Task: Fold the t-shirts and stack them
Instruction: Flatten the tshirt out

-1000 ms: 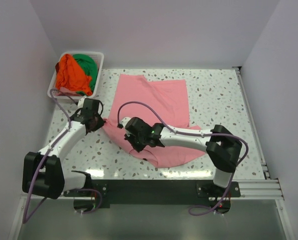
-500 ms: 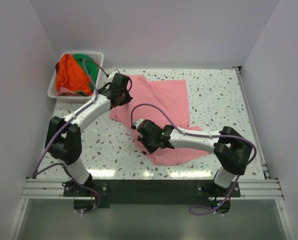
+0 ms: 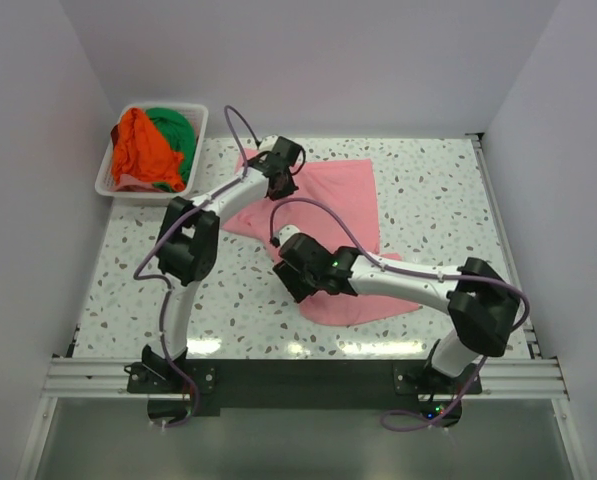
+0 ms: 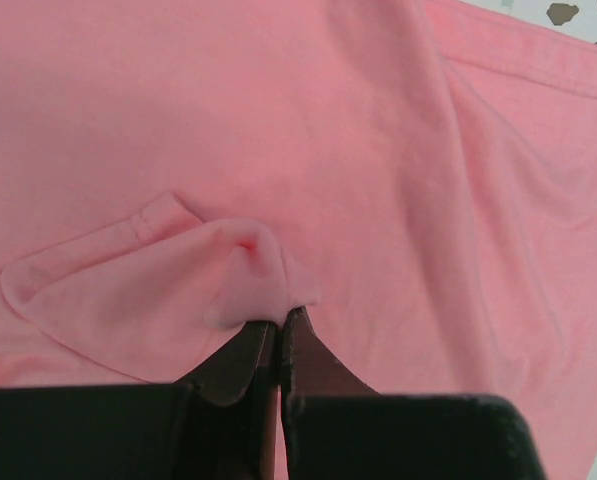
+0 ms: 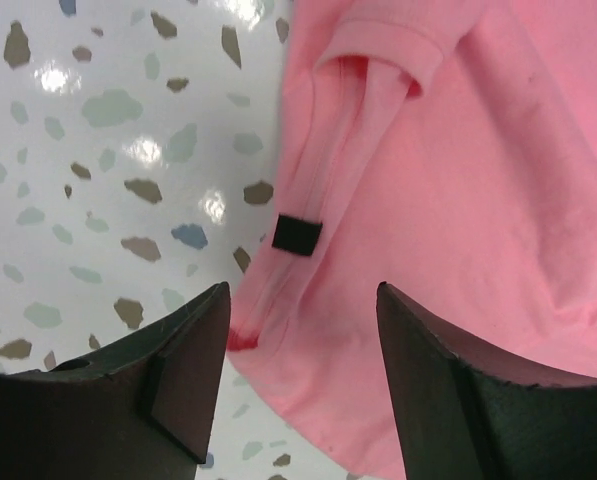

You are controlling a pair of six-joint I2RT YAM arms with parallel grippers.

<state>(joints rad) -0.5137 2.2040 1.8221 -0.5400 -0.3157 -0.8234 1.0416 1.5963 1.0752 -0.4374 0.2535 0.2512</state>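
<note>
Top external view: the white basket [image 3: 200,118] stands at the far left corner of the table [image 3: 438,190]. In it lie two shirts. The orange shirt [image 3: 138,150] fills the left side and hangs a little over the rim, and the green shirt [image 3: 175,130] is beside it on the right, toward the far wall. The pink shirt [image 3: 333,200] is outside the basket, lying on the middle of the table, flat in its far part and wrinkled in its near part. The left gripper [image 4: 278,322] is over the far left part of the pink shirt; in the left wrist view its jaws are pressed together and pinch a small raised fold of the pink cloth. The right gripper [image 5: 300,300] is at the near left edge of the same shirt. In the right wrist view its jaws stand wide apart above this edge, where a folded hem and a small black tag [image 5: 297,235] show on the cloth, just beside bare table.
</note>
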